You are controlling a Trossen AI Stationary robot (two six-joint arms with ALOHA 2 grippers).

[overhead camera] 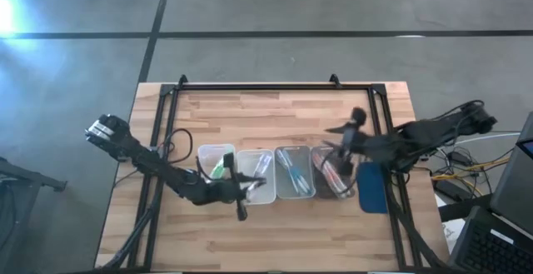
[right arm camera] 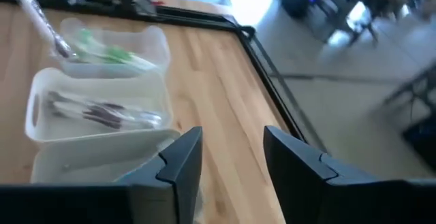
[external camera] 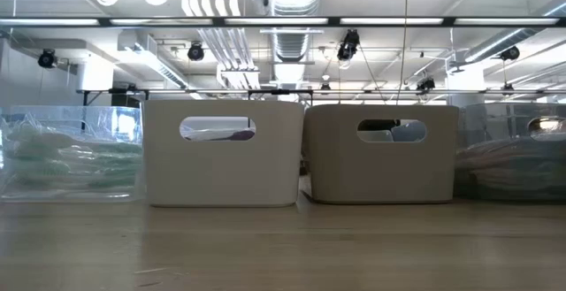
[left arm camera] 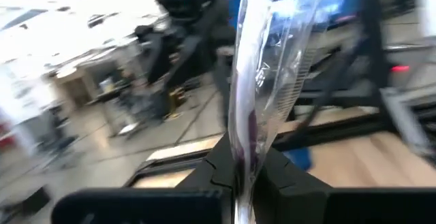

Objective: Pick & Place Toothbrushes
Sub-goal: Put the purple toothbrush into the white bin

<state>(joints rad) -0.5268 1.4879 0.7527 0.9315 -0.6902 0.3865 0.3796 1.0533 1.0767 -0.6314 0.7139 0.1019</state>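
Observation:
Four trays stand in a row on the table. They hold wrapped toothbrushes sorted by accent: green (overhead camera: pixel 218 167), purple (overhead camera: pixel 260 167), blue (overhead camera: pixel 293 172) and red-pink (overhead camera: pixel 331 176). My left gripper (overhead camera: pixel 241 192) is at the near side of the purple tray (overhead camera: pixel 254 192), shut on one clear-wrapped toothbrush (left arm camera: pixel 262 60) with a purple accent. My right gripper (right arm camera: pixel 231 163) is open above the right end of the row, near the red-pink tray (overhead camera: pixel 343 192), and holds nothing. The right wrist view shows the green tray (right arm camera: pixel 157 43) and the purple tray (right arm camera: pixel 41 125). Neither gripper shows in the low view. My left gripper pinches the wrapped toothbrush between its two fingers (left arm camera: pixel 218 166) at the purple-tinted lower part (left arm camera: pixel 248 139). The rest of the stick rises straight out past the fingertips, lifted clear. Its clear wrapper end (left arm camera: pixel 272 6) is free.
A black frame (overhead camera: pixel 258 87) runs along the table's far edge and down both sides. A blue pad (overhead camera: pixel 371 187) lies at the right edge by the red-pink tray. Bare wood lies on the far and near sides of the trays. The low view shows the trays (external camera: pixel 221 154) side-on.

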